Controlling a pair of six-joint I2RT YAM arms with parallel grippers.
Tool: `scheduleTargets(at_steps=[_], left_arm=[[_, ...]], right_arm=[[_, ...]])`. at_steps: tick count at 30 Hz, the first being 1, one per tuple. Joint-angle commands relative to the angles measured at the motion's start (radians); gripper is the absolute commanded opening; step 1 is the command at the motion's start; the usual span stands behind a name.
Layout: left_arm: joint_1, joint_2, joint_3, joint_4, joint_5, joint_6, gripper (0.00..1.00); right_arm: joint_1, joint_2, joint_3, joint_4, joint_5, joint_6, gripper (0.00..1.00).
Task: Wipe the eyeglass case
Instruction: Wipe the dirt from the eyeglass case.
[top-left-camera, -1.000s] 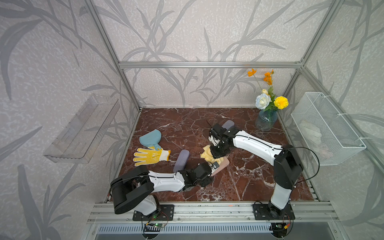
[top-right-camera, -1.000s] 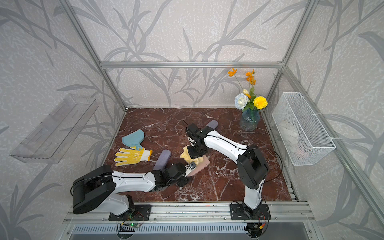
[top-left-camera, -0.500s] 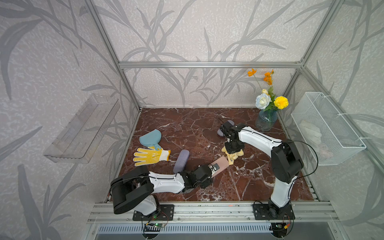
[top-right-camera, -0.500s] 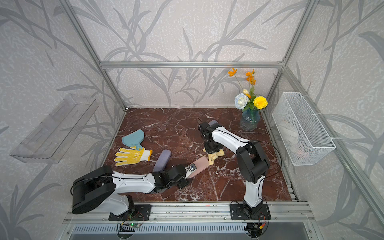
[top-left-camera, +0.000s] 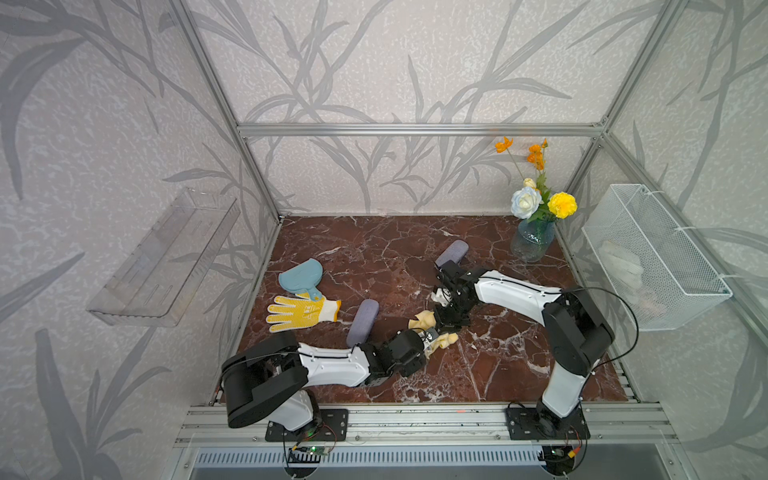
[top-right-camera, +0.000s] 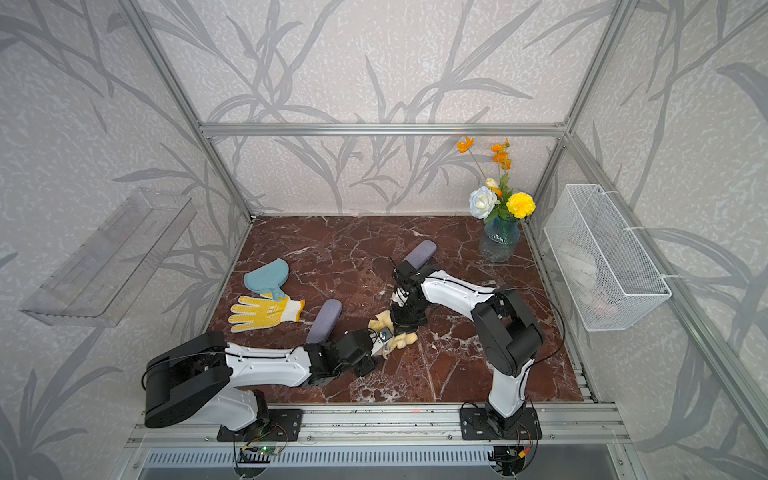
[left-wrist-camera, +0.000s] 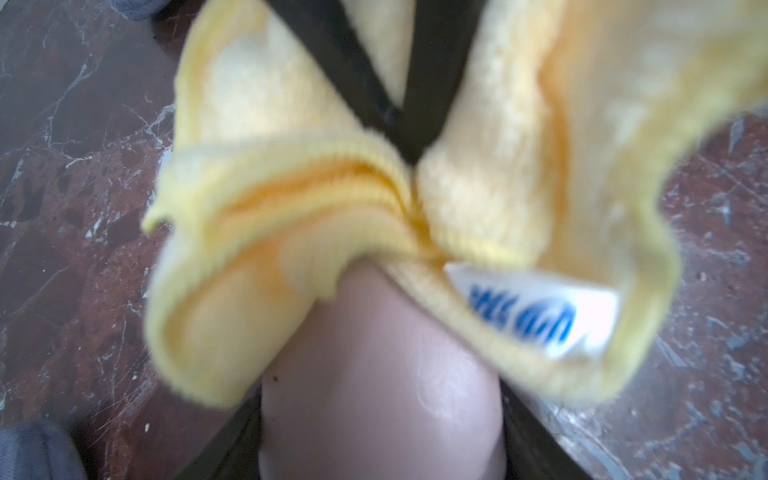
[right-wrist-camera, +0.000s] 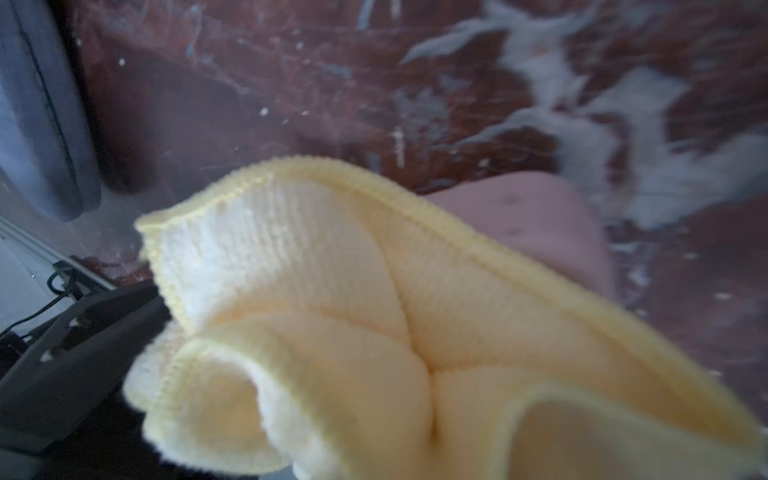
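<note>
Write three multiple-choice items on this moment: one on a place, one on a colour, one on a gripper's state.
1. Where does the flower vase stand?
A. Far corner of the table, on the wire basket's side
B. Middle of the table
C. Inside the wire basket

2. What colour is the eyeglass case held in the left gripper?
A. Grey
B. Pink
C. Blue

3. The right gripper is:
A. Open
B. Shut and empty
C. Shut on the yellow cloth

Key: 1 A, both top views show it on the marble in that corner; 2 B, the left wrist view shows pink; 3 C, its jaws meet on the cloth's folds.
</note>
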Motion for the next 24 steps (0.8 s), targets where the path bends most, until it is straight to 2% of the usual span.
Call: scheduleTargets(at_steps=[1, 2, 4, 5, 7, 9, 12, 14, 15, 17, 19, 21, 24], left_arm=[[-0.005, -0.033, 0.019, 0.035, -0.023, 0.008, 0.00], [-0.005, -0.032, 0.019, 0.035, -0.021, 0.008, 0.00], [-0.003, -0.029, 0.020, 0.034, -0.019, 0.009, 0.00], [-0.004, -0.025, 0.024, 0.031, -0.016, 0.009, 0.00], [-0.005, -0.019, 0.031, 0.020, -0.018, 0.009, 0.00], [-0.005, -0.020, 0.034, 0.018, -0.019, 0.009, 0.00], [-0.004, -0.021, 0.032, 0.018, -0.027, 0.007, 0.00], [-0.005, -0.020, 0.034, 0.023, -0.034, 0.007, 0.00], [-0.006, -0.021, 0.034, 0.023, -0.037, 0.006, 0.00], [-0.009, -0.022, 0.036, 0.020, -0.047, 0.006, 0.00], [-0.016, -0.025, 0.034, 0.021, -0.062, 0.008, 0.00], [-0.026, -0.027, 0.034, 0.020, -0.088, 0.015, 0.00], [-0.054, -0.017, 0.043, 0.011, -0.145, 0.045, 0.00]], right_arm=[[-0.047, 0.007, 0.016, -0.160, 0.521, -0.104, 0.00], [-0.044, 0.000, 0.032, -0.191, 0.644, -0.120, 0.00], [-0.024, -0.023, 0.067, -0.225, 0.797, -0.137, 0.00], [-0.004, -0.041, 0.089, -0.235, 0.830, -0.145, 0.00], [0.044, -0.082, 0.123, -0.227, 0.792, -0.159, 0.00], [0.080, -0.117, 0.145, -0.209, 0.631, -0.143, 0.00], [0.092, -0.129, 0.127, -0.133, 0.251, -0.051, 0.00], [0.092, -0.129, 0.052, -0.006, 0.013, 0.041, 0.00], [0.091, -0.124, 0.020, 0.045, -0.051, 0.078, 0.00], [0.077, -0.106, -0.028, 0.106, -0.100, 0.103, 0.00], [0.031, -0.066, -0.062, 0.112, -0.093, 0.088, 0.00], [-0.032, -0.046, -0.065, 0.070, -0.009, 0.042, 0.00], [-0.090, -0.030, 0.006, -0.049, 0.296, -0.049, 0.00]])
